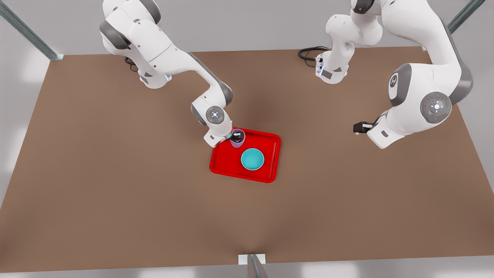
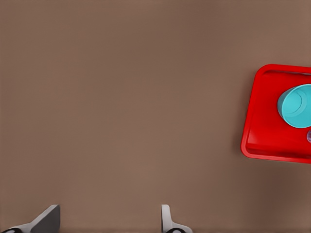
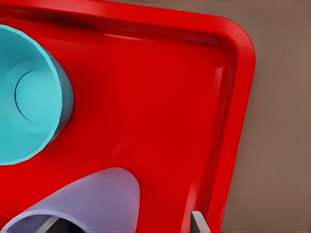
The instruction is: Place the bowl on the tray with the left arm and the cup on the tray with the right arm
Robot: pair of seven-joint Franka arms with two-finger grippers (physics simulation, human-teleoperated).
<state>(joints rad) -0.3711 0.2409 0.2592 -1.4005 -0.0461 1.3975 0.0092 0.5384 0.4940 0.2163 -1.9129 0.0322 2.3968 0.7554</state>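
You are looking at the red tray (image 1: 266, 175) lying near the middle of the brown table (image 1: 115, 185), and everything here is best placed against that tray. The bowl (image 1: 252, 159) is sitting upright inside the tray, on its floor, roughly in the middle. The cup (image 1: 237, 139) is standing over the tray's far corner on the front view's left, just beside the bowl but apart from it. The right gripper (image 1: 238, 136) is reaching into that corner from the arm on the front view's left, with one finger going down inside the cup and the other outside its wall, so the jaws are straddling the rim; you cannot tell from these pictures whether they are pinching the wall or just loosely around it. In the right wrist view you are seeing the cup (image 3: 92, 204) close up over the tray floor (image 3: 160, 97), with the bowl (image 3: 29, 97) next to it and a fingertip (image 3: 198, 221) showing near the tray's rim. The left gripper (image 1: 359, 127) is hanging well away from the tray, off toward the front view's right, over bare table, and this arm is waiting. In the left wrist view its fingers (image 2: 167, 221) are standing wide apart with nothing between them, above plain table (image 2: 121, 97), while the tray (image 2: 257, 141) and the bowl (image 2: 296, 106) are showing off at the edge.
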